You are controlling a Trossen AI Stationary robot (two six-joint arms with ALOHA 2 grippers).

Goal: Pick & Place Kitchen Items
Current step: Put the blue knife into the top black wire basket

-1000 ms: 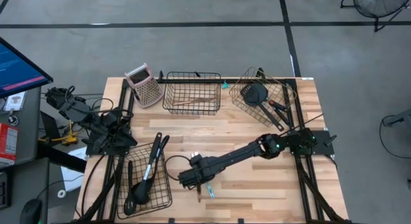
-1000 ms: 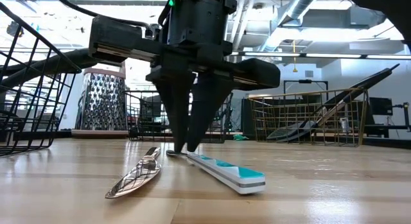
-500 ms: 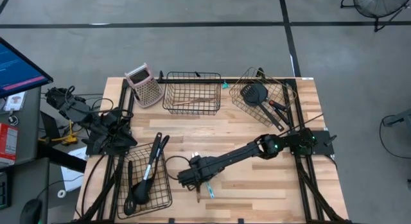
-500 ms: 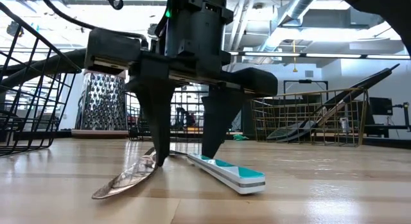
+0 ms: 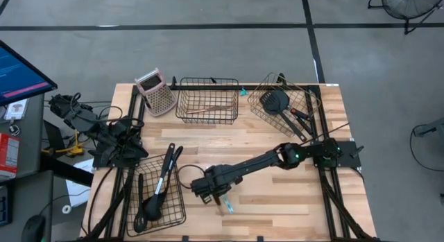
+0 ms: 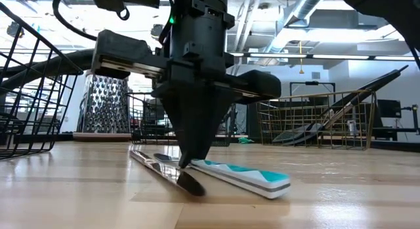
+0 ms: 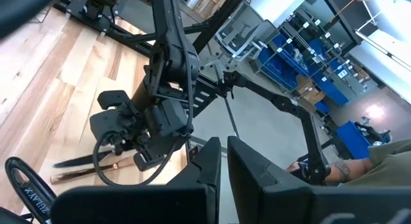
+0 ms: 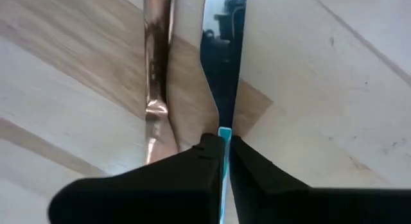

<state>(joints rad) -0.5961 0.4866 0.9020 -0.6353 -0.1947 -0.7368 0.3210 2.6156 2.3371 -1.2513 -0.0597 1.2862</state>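
From above, the right gripper reaches over the front middle of the pale wooden table, its fingers down on a slim utensil with a white-and-teal handle; the left gripper waits, pressed shut and empty, at the table's left edge beside the black wire basket holding dark long-handled utensils. At table height the right gripper's dark fingers meet in a narrow point at the wood, right where the white-and-teal handle joins a shiny flat blade lying flat on the table. The left wrist camera shows the right arm across the table. The right wrist camera shows the fingers pinching the thin teal edge with the mirrored blade running forward. The pinch looks thin and edge-on, so I'd lift slowly and straight, watch for the blade end sagging or twisting, and regrip nearer the thicker handle if it slips.
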